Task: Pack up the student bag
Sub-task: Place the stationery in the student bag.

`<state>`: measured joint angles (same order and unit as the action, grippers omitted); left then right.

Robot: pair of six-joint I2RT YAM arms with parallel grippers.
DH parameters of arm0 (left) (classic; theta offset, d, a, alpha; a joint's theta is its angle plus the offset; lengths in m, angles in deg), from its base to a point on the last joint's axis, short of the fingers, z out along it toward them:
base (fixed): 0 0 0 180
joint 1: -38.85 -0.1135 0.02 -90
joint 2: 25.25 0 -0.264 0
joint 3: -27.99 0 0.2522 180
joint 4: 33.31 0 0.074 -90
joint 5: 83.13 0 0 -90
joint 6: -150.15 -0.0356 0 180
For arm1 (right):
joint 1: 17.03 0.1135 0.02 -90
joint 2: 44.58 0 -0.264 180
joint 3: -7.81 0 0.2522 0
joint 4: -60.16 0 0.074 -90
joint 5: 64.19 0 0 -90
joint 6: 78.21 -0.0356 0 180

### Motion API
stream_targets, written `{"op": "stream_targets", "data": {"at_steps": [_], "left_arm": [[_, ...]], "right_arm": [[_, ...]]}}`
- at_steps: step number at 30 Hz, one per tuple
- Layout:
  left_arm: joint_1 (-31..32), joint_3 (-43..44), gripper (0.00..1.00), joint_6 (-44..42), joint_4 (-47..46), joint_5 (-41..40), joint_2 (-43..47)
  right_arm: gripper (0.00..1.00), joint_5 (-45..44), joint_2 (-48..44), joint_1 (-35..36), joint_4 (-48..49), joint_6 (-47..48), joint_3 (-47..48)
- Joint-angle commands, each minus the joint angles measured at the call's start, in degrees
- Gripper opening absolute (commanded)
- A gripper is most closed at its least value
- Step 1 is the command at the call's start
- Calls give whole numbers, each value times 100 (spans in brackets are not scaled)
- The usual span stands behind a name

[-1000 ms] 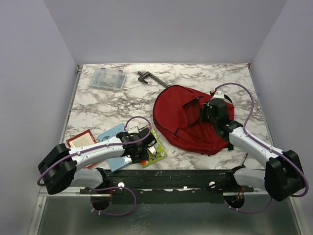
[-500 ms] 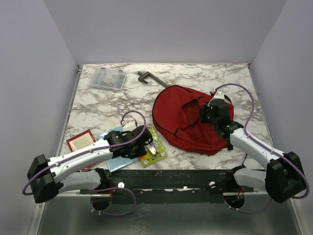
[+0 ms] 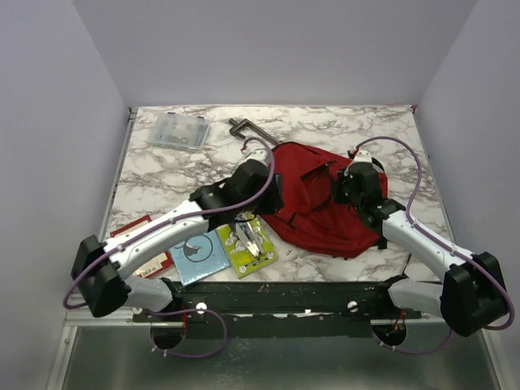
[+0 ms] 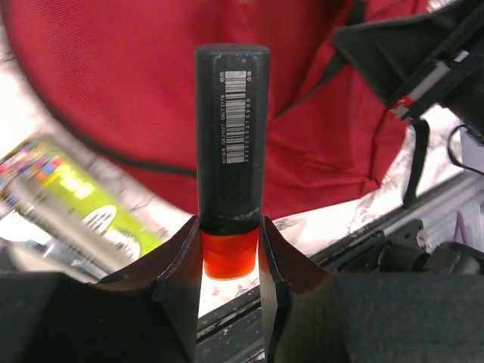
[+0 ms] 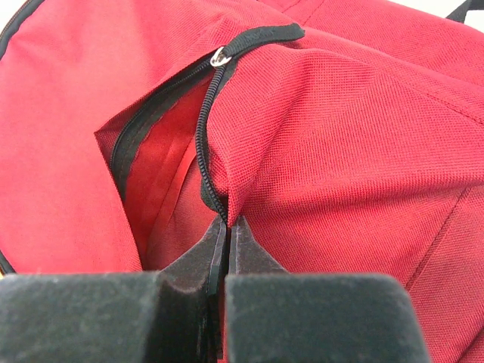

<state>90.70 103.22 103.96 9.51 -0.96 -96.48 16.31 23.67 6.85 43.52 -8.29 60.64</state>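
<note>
The left gripper (image 4: pixel 231 246) grasps a black tube (image 4: pixel 231 128) (orange end nearest). Slide it straight into the opening (image 5: pixel 159 181) of the bag (image 3: pixel 325 227), which the right gripper (image 5: pixel 227 231) pinches open.

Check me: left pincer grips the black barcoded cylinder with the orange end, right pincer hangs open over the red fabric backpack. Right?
One thing is off. The right pincer is not open: its jaws are shut on the red fabric backpack, pinching the cloth at the edge of the zip opening, as the right wrist view shows. The left pincer does grip the black barcoded cylinder with the orange end.
</note>
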Motion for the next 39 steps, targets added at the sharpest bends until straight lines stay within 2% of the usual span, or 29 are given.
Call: {"op": "stream_targets", "data": {"at_steps": [1, 6, 9, 12, 14, 19, 26, 29, 35, 37, 39], "left_arm": [[-66, 864, 17, -1044, -1141, 1611, -1248], [-70, 1903, 15, -1541, -627, 2279, -2446], [-74, 2370, 15, -1698, -284, 2248, -2951], [-148, 3058, 14, -1756, 435, 2269, -3484], [-158, 3282, 14, -1815, 695, 2155, -3691], [-277, 3884, 14, -1820, 1235, 2446, -4267], [-412, 4257, 14, -1837, 1551, 2607, -4685], [-418, 4722, 17, -1802, 1680, 2952, -5020], [-410, 5446, 22, -1680, 1693, 2926, -5496], [-414, 5597, 28, -1610, 1691, 2881, -5583], [-413, 5610, 40, -1586, 1654, 2823, -5549]], "right_arm": [[1, 111, -167, -7, 151, 113, 42], [1, 127, -307, -14, 234, 146, 17], [1, 339, -463, -11, 583, 155, -156], [1, 358, -531, -7, 674, 168, -212], [1, 409, -566, -15, 689, 171, -200], [1, 555, -787, -11, 846, 171, -361], [1, 605, -995, -15, 884, 156, -442], [1, 566, -987, -16, 960, 160, -471], [1, 723, -978, -14, 1052, 52, -557], [1, 593, -1021, -19, 1091, 22, -617], [1, 570, -1040, -18, 1108, 24, -642]]}}
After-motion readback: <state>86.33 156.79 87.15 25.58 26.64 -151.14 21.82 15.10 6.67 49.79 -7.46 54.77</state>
